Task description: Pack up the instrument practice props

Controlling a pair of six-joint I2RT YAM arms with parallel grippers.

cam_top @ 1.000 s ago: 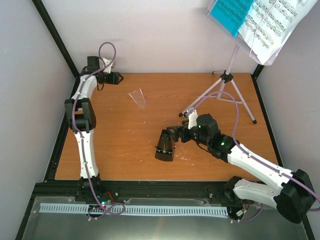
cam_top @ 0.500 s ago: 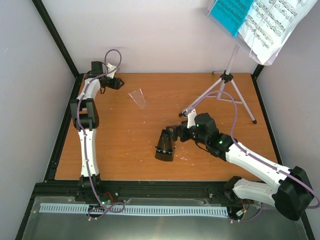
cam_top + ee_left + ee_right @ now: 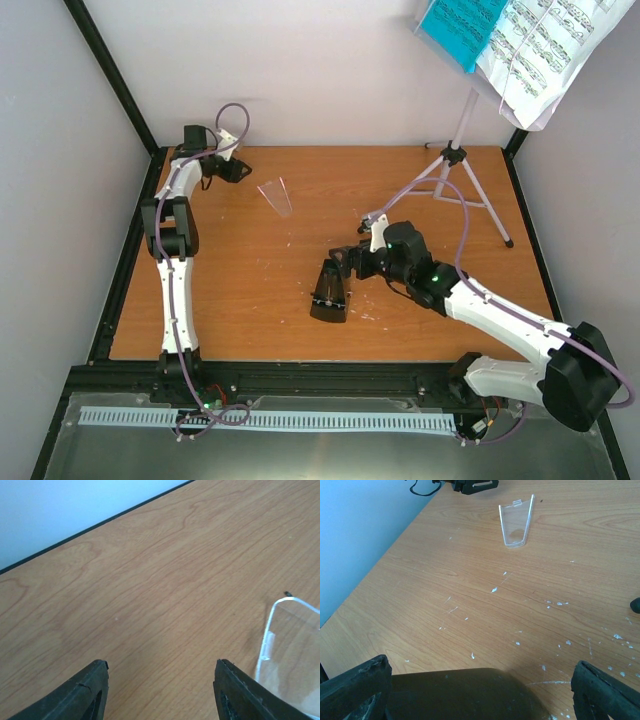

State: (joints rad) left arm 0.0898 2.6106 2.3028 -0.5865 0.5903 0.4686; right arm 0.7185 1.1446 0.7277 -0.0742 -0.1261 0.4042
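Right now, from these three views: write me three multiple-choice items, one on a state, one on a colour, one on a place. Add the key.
1. The right pincer is:
A. open, at the metronome
B. shut on the metronome
C. shut on nothing

2. The metronome is:
A. white
B. teal
C. black

3. The teal folder is:
A. under the metronome
B. up on the music stand, beside the sheet music
C. in the right pincer

Key:
1 A: the right wrist view shows its fingers wide apart with the metronome's dark body low between them.
2 C: it shows black against the wood in the top view.
3 B: in the top view it rests high on the stand next to the printed pages.
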